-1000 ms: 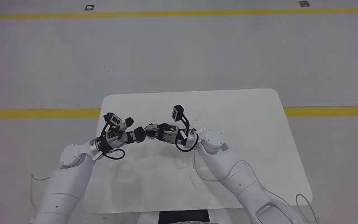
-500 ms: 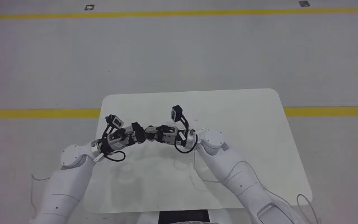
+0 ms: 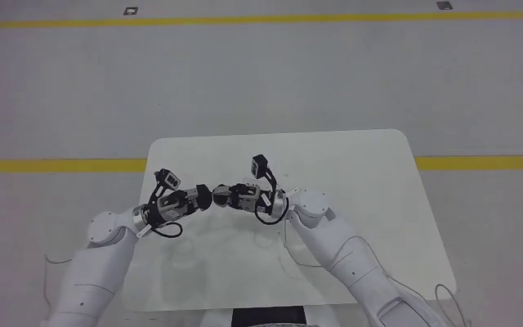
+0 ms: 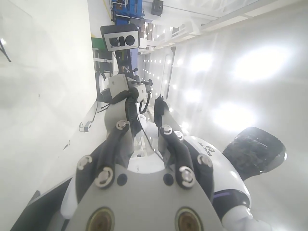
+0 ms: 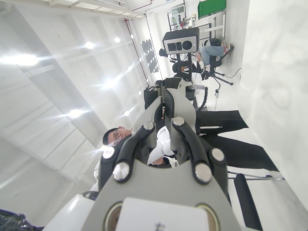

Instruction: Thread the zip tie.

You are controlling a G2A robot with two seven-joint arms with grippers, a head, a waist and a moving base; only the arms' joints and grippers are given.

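white tabletop (image 3: 359, 163) is sitting in the middle of the top view, with grey floor showing all around it. both arms are hanging over its left-centre part, tip to tip. the left gripper (image 3: 204, 198) is pointing toward the right of the frame and the right gripper (image 3: 220, 194) is pointing back at it. the two are touching or just beside each other; i cannot tell which.

in the left wrist view the left gripper's fingers (image 4: 160, 108) are standing spread, with a clear gap between the black pad and its partner. the other arm's wrist is showing beyond that gap. in the right wrist view the right gripper's fingers (image 5: 176, 102) are pressing close together, leaving only a thin dark slit beside the ribbed black pad.

the zip tie is too thin to make out where the tips are meeting, so i cannot tell which gripper is pinching it.

one yellow floor stripe (image 3: 73, 165) is running across the top view at mid-height, passing behind the table, and another yellow stripe (image 3: 245, 20) is running along the upper edge. a green box-shaped bin (image 5: 211, 5) is standing at the upper right of the right wrist view, its inside hidden. blue shelving (image 4: 127, 3) at the top of the left wrist view is holding stacked things too small to tell.
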